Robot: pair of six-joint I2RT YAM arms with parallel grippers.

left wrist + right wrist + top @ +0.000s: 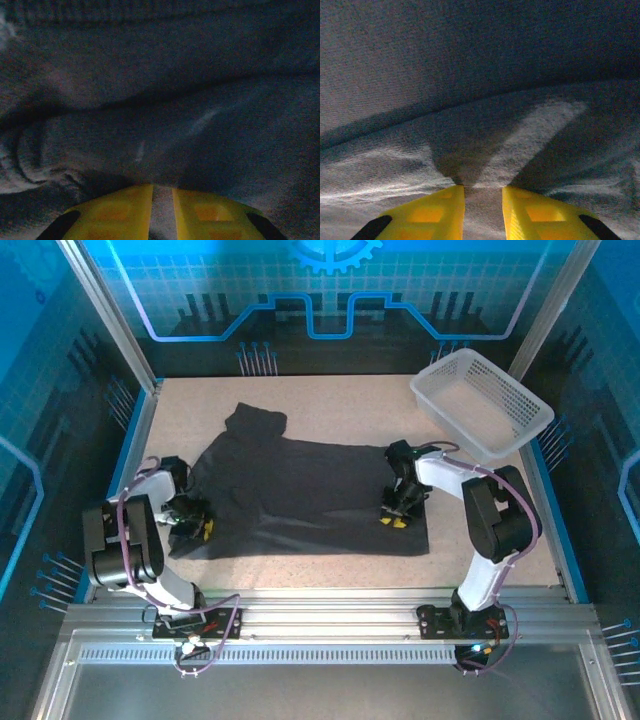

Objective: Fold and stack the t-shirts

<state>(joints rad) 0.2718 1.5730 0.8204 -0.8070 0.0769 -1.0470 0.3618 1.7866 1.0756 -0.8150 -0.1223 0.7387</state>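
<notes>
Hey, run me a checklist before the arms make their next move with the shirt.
1. Left fingers pinch the shirt: not yet, cloth sits in their narrow gap.
2. Right fingers pinch the shirt: not yet, cloth lies beneath them.
3. Shirt lies flat: not ok, creases bunch beside the left fingers.
4. Basket apart from the shirt: ok, it sits at the far right corner of the table.
5. How many layers each pinch will hold: cannot tell.

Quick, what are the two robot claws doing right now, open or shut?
Left gripper: part open, over the dark charcoal-grey soft cloth t-shirt.
Right gripper: part open, over a fold of the same t-shirt.
</notes>
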